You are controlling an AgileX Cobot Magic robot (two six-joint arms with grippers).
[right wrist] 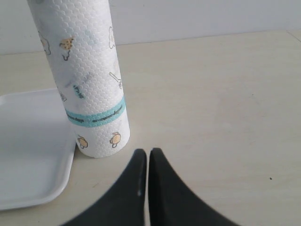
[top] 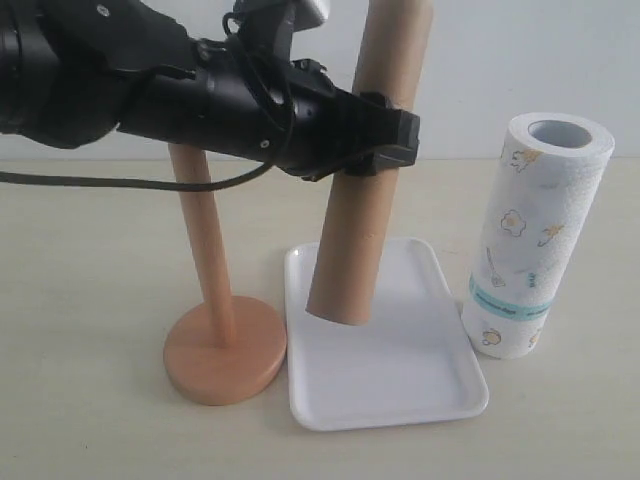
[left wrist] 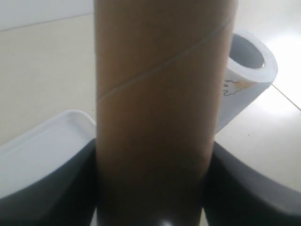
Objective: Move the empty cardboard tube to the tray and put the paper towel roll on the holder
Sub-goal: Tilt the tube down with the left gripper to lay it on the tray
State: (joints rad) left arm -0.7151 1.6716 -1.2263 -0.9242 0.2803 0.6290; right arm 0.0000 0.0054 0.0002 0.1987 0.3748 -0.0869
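My left gripper (top: 385, 140) is shut on the empty cardboard tube (top: 360, 200), a plain brown cylinder held slightly tilted over the white tray (top: 400, 385); whether its lower end touches the tray I cannot tell. The tube (left wrist: 160, 94) fills the left wrist view between the dark fingers (left wrist: 244, 188). The wooden holder (top: 215, 320) stands bare, left of the tray. The paper towel roll (top: 535, 235) stands upright just right of the tray. My right gripper (right wrist: 148, 155) is shut and empty, over the table near the roll (right wrist: 87, 75). The right arm is out of the exterior view.
The tray's rim (right wrist: 28, 197) lies beside the roll's base. A black cable (top: 120, 182) trails from the left arm past the holder's post. A pale wall runs behind the beige table (top: 90, 300).
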